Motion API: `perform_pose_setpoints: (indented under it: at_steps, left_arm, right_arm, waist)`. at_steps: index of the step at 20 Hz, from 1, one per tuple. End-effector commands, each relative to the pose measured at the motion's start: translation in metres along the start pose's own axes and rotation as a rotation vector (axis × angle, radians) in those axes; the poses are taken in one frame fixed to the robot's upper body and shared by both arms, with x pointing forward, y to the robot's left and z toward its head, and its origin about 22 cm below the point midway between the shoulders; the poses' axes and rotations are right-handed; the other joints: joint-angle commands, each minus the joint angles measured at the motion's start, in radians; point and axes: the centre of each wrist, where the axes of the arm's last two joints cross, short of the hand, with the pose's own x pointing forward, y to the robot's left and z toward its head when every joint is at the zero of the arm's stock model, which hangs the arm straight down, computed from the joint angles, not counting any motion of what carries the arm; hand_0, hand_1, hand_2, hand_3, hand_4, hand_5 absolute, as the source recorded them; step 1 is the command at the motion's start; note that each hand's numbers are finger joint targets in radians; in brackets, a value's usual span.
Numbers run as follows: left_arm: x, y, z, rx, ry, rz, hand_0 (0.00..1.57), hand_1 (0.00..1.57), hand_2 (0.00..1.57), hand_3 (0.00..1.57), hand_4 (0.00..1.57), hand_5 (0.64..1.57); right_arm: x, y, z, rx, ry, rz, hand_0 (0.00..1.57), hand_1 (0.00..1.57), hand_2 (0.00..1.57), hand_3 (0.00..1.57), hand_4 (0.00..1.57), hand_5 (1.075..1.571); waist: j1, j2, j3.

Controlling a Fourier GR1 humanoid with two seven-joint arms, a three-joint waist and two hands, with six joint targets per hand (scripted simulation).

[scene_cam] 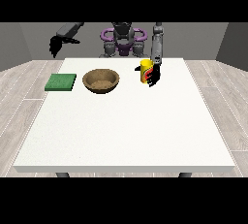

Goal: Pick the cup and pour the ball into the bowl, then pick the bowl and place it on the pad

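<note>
On the white tabletop (126, 131), toward its far side and at the view's right, the yellow cylindrical cup (146, 71) with a red patch on its side stands upright, and my robot hand at the view's right (154, 76) is pressed against the cup's right flank, its black fingers lying beside and partly in front of the cup. Whether those fingers are curled round the cup or merely laid against it, I cannot tell. My arm comes down to it almost vertically from the shoulder. I cannot see into the cup, so I cannot say what is in it. Well apart from it, nearer the table's middle, sits the round brown wooden bowl (100, 80), and its hollow shows only bare wood. Just beside the bowl, toward the view's left, the flat green square pad (61, 82) lies with nothing on it. My other robot hand at the view's left (56, 47) hangs in the air beyond the table's far left corner, fingers drooping downward, holding nothing.
</note>
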Motion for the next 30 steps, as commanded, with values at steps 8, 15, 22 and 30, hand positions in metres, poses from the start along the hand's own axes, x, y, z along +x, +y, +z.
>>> perform_pose_setpoints:
  at_steps: [8, 15, 22, 30]
  left_arm:
    - [-0.005, -0.029, 0.024, -0.034, 0.030, -0.233, 1.32, 1.32, 1.57, 1.57, 1.50, 1.256]
    - [0.036, 0.073, -0.081, -0.115, 0.058, -0.669, 1.44, 1.44, 1.57, 1.57, 1.57, 1.303]
    - [0.069, 0.051, -0.133, -0.139, 0.094, -0.864, 1.49, 1.49, 1.57, 1.57, 1.57, 1.273]
    - [0.083, -0.025, -0.132, -0.174, 0.068, -0.981, 1.49, 1.49, 1.57, 1.57, 1.51, 1.267]
  right_arm:
    - [0.011, -0.020, -0.006, -0.024, 0.063, 0.012, 0.00, 0.00, 0.00, 0.00, 0.00, 1.570]
    - [-0.037, -0.018, 0.031, -0.068, 0.224, -0.031, 0.00, 0.00, 0.00, 0.00, 0.00, 1.569]
    - [-0.035, -0.040, 0.026, -0.068, 0.249, -0.032, 0.00, 0.00, 0.00, 0.00, 0.00, 1.568]
    - [-0.038, -0.063, 0.039, -0.065, 0.242, -0.047, 0.00, 0.00, 0.00, 0.00, 0.00, 1.569]
  waist:
    - [-0.010, -0.059, -0.0130]
    - [0.055, -0.238, -0.0084]
    - [0.043, -0.237, -0.0115]
    - [0.035, -0.256, -0.0114]
